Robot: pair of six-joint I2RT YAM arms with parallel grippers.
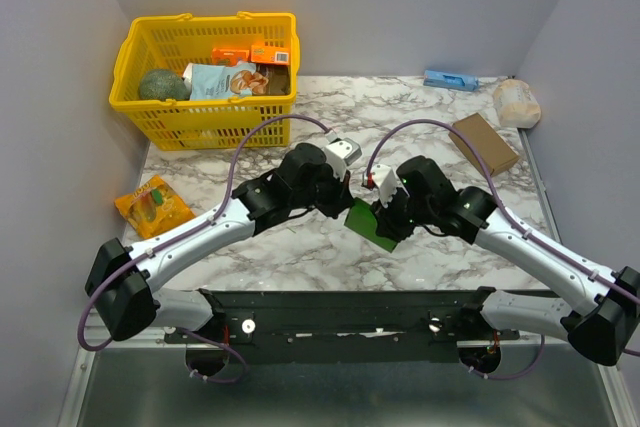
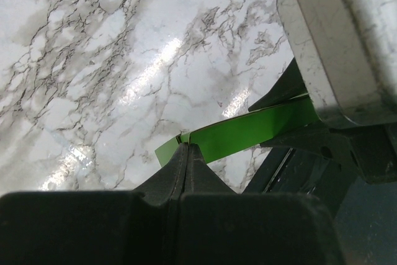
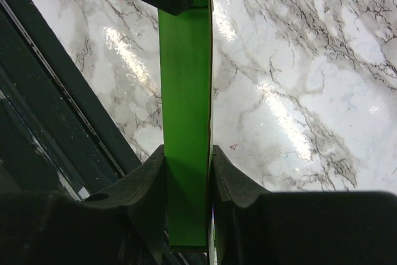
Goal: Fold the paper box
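Both left claw point(image 2: 184, 148) and right claw point(image 3: 187, 161) clamp the paper box point(image 1: 367, 223) over a grey-walled marble table point(image 1: 290, 252).

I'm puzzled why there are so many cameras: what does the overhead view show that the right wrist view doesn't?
Only overhead: the yellow basket, brown box and orange packet. Only the right wrist: a close look at the right pincer squeezing the green paper box from both sides. Both: that box and the marble table.

Left arm point(image 1: 190, 237) and right arm point(image 1: 530, 247) bend inward, wrists almost meeting, left gripper point(image 2: 186, 150) pinched tight on the paper box point(image 3: 185, 79) edge, right gripper point(image 3: 188, 166) clamping it between both fingers.
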